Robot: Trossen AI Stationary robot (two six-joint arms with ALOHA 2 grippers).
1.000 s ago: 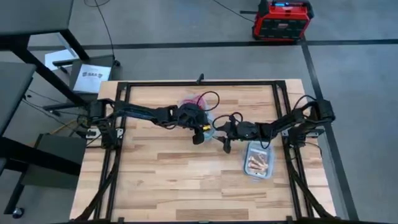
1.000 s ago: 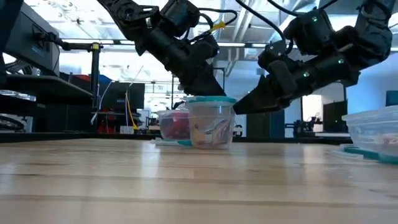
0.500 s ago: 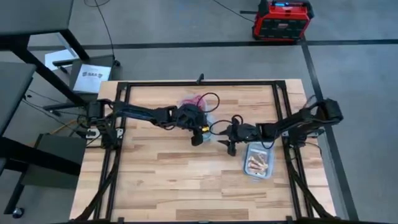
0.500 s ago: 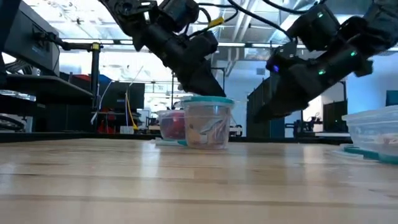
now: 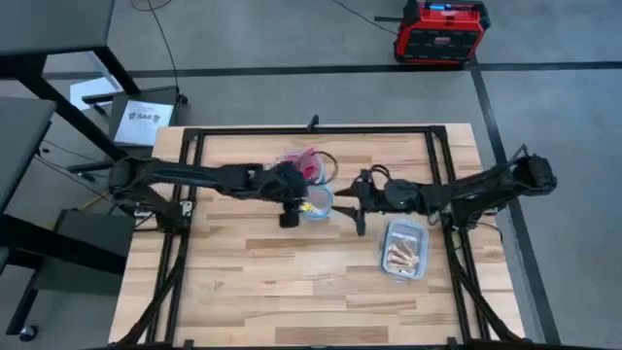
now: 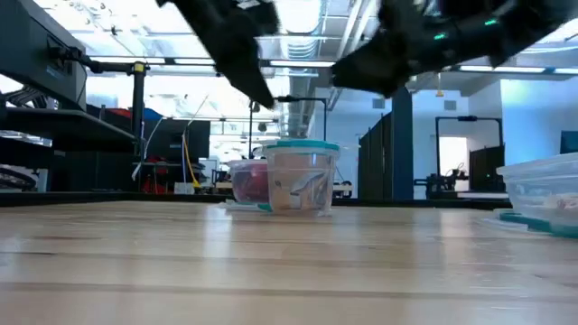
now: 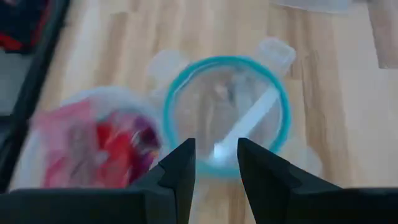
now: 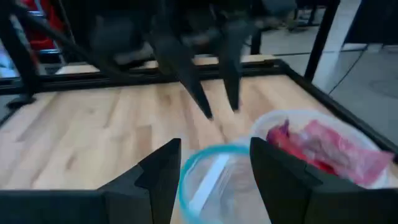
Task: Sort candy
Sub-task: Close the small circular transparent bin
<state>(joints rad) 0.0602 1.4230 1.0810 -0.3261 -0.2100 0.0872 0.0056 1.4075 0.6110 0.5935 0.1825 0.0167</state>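
A clear bowl with a teal rim (image 5: 316, 201) stands mid-table and holds a whitish candy (image 7: 245, 127). Just behind it, a second clear bowl (image 5: 301, 163) holds red and purple candy (image 7: 109, 146). At the right, a clear rectangular tub (image 5: 403, 248) holds several orange-brown candies (image 5: 401, 255). My left gripper (image 7: 214, 165) hangs open above the teal bowl's left near side (image 5: 289, 219), holding nothing. My right gripper (image 8: 214, 171) is open too, raised to the right of that bowl (image 5: 361, 226), with nothing between its fingers.
A black metal frame (image 5: 311, 129) runs round the tabletop. Bare wood (image 5: 262, 282) lies toward the near edge. In the low view both arms are well above the bowls (image 6: 302, 176), and the tub (image 6: 546, 194) sits at the right.
Both grippers have risen away from the teal-rimmed bowl. My left gripper has gone toward the table's left edge, leaving the bowl uncovered from above. My right gripper has risen almost straight up. The bowls have stayed in place.
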